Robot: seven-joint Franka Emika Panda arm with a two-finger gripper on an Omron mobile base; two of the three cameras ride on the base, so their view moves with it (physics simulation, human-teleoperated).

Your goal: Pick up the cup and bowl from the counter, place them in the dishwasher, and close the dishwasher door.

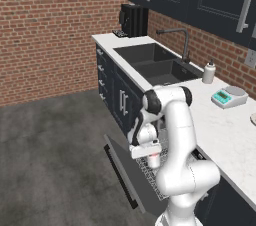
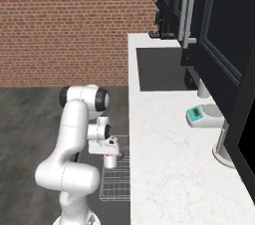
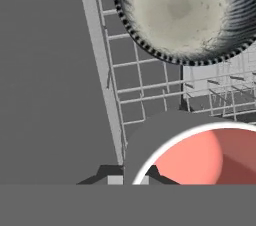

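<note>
We see the white arm's two-finger gripper [image 1: 153, 159] pointing down over the silvery-white wire rack [image 2: 115, 181] of the dark navy under-counter dishwasher [image 1: 150, 180], its jaws drawn in tight on the small white cylindrical cup with the red-pink inside [image 2: 110, 160]. In the hand view the cup's white rim and pink interior [image 3: 210, 157] sit right at the fingertips. Just beyond it, the shallow speckled pale grey bowl [image 3: 182, 12] lies upright in the rack. The flat dark navy dishwasher door [image 1: 122, 170] hangs open, tilted down toward the grey floor. Up on the long white marble-look counter [image 2: 169, 169] we see a teal-faced kitchen scale [image 1: 229, 97] near the dark sink basin [image 1: 157, 62].
</note>
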